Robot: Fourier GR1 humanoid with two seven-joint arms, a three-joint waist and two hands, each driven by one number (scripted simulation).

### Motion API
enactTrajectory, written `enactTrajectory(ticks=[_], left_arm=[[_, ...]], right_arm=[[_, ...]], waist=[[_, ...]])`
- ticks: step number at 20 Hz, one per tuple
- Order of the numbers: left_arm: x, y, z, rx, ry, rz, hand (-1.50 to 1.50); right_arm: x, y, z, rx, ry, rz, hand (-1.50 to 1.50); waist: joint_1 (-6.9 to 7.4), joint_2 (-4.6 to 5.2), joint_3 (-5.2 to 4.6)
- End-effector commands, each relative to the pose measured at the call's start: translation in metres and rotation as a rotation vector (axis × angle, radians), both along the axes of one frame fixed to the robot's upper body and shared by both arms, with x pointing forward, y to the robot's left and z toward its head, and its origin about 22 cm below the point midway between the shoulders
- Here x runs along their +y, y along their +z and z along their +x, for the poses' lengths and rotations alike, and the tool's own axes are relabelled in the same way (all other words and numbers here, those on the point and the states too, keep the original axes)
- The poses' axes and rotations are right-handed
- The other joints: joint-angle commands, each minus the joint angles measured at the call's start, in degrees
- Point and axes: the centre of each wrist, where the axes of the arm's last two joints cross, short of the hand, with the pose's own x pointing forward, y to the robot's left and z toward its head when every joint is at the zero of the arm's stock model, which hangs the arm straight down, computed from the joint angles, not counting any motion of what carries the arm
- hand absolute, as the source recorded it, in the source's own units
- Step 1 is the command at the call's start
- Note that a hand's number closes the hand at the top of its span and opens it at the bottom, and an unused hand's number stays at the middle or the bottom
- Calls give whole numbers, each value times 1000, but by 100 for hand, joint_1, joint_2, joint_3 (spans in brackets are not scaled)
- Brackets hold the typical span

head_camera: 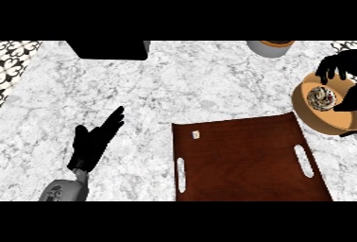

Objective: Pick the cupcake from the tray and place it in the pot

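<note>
A: What are the right hand's (341, 66) fingers doing?

B: Curled over the pot (317, 118), arched round the cupcake (321, 97) without clearly pinching it. It sits inside already, off the tray (244, 160).

A: And the left hand (96, 138)?

B: Fingers straight, held above the counter (174, 85), out of the way.

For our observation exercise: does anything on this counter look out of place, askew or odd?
Only small things. A tiny pale scrap lies alone on the brown tray. The tray sits slightly askew on the counter. The cupcake sits in the pot, with the right hand around it.
</note>
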Motion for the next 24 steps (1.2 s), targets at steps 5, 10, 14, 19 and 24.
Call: enactTrajectory(ticks=[5, 10, 14, 19, 24], left_arm=[[-6, -3, 0, -7, 24, 0, 0], [15, -2, -8, 17, 46, 3, 0], [2, 3, -4, 15, 39, 6, 0], [-2, -2, -12, 7, 6, 15, 0], [7, 17, 1, -3, -10, 21, 0]], right_arm=[[45, -23, 15, -48, 51, 436, -150], [24, -2, 16, -177, -26, 855, -150], [-1, 22, 15, -281, -205, 1040, -150], [-43, 53, 2, -404, -307, 1202, -150], [-103, 56, -38, -476, -333, 1308, -150]], waist=[[-131, -19, 9], [-148, -52, 13], [-132, -37, 11], [-16, 15, 12], [31, 56, 23]])
